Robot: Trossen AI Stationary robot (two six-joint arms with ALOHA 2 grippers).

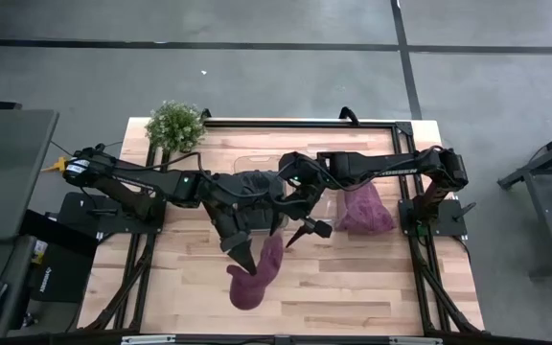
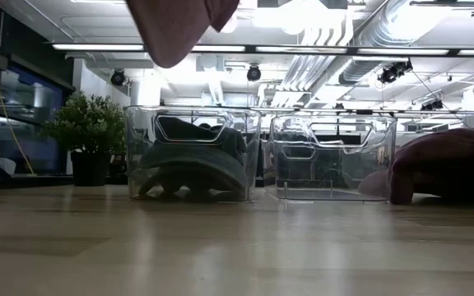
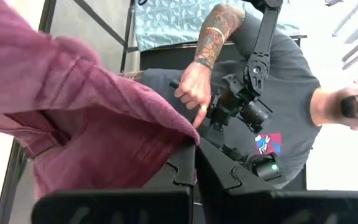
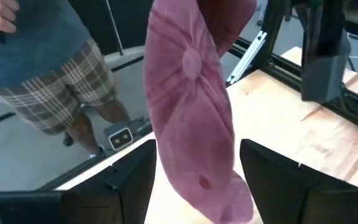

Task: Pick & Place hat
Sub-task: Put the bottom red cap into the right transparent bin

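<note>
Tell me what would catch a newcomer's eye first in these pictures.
A maroon fabric cap dangles above the wooden table's front, pinched in the shut left claw, with the open right claw close beside it. A second maroon cap lies at the right, and two clear plastic bins sit behind, one holding a dark hat.

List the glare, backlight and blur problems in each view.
Low view: bright ceiling lights backlight the scene, leaving the dangling maroon fabric cap and the two clear plastic bins dim. Left wrist view: the white background is blown out and the near cap fabric is soft. Right wrist view: the cap is slightly blurred. High view: evenly lit, no glare.
</note>
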